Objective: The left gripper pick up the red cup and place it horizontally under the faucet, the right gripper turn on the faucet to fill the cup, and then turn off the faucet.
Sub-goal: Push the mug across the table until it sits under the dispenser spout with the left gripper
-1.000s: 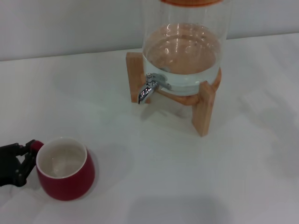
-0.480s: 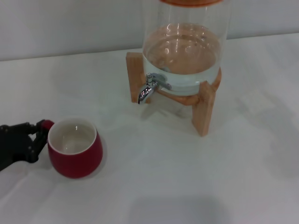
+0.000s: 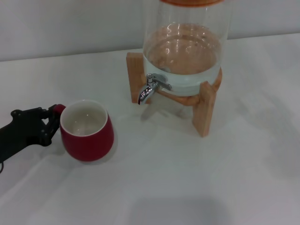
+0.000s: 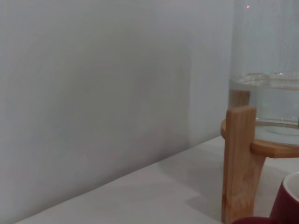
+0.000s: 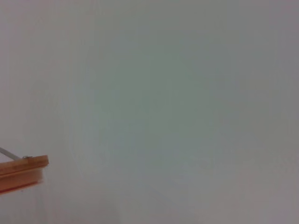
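From my remote station, the left hand [image 3: 52,118] is seen low over the white worktop [image 3: 187,178], its black fingers [image 3: 45,125] clamped on the small loop handle of the red cup [image 3: 87,131]. The cup stands upright straight ahead of that hand, mouth up, its cream inside showing no liquid that I can make out. Whether its base rests on the worktop or hangs just above it, I cannot tell.

Beyond the cup, farther out from the hand and toward the robot's right, the chrome faucet [image 3: 151,87] juts from the glass dispenser [image 3: 185,47], spout curving down, well apart from the cup's rim. The dispenser sits on a wooden stand [image 3: 204,108] and holds clear water in its lower part.

In the left wrist view, one leg of the wooden stand [image 4: 239,163] rises near the camera, with the cup's red side [image 4: 286,205] at the corner and a plain grey wall [image 4: 93,93] behind.

The right hand appears in none of my views; its wrist camera shows only wall and a wooden lid edge [image 5: 23,173].
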Available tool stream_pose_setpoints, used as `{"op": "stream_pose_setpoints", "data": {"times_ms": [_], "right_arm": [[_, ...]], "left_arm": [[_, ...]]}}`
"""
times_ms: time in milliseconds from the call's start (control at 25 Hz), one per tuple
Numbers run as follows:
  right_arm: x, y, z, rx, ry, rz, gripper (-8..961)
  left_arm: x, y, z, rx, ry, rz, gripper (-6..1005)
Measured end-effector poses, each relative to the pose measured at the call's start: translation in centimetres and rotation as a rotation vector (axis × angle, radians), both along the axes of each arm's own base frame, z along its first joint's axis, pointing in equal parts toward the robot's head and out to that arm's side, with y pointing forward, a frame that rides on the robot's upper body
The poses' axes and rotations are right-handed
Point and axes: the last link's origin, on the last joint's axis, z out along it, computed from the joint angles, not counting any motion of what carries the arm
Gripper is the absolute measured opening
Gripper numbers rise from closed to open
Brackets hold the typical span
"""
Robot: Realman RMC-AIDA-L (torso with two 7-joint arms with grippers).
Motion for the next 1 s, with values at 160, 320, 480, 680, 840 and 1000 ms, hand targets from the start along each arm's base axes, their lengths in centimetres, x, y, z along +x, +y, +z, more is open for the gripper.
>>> {"op": "stream_pose_setpoints", "data": {"times_ms": [160, 320, 480, 680, 840, 1000], "right_arm": [[-0.1, 0.0, 0.0, -0.003, 0.000, 0.008, 719], [-0.2, 0.0, -0.1, -0.006, 0.001, 0.016, 719], [-0.3, -0.1, -0.1, -0.009, 0.001, 0.021, 719], [-0.4, -0.1, -0.2, -0.012, 0.001, 0.028, 720], [-0.4, -0.1, -0.2, -0.013, 0.001, 0.031, 720], [-0.4, -0.1, -0.2, -0.013, 0.001, 0.031, 720]], "left_arm": [[0.5, 0.7, -0.7, -0.010, 0.003, 0.006, 123], [1.2, 1.3, -1.6, -0.031, 0.012, -0.001, 123], [1.7, 1.7, -2.5, -0.059, 0.041, -0.012, 123], [2.2, 2.3, -3.5, -0.080, 0.056, 0.002, 123], [2.5, 2.6, -3.9, -0.086, 0.060, 0.005, 122], [2.8, 2.8, -4.1, -0.092, 0.057, 0.003, 121]]}}
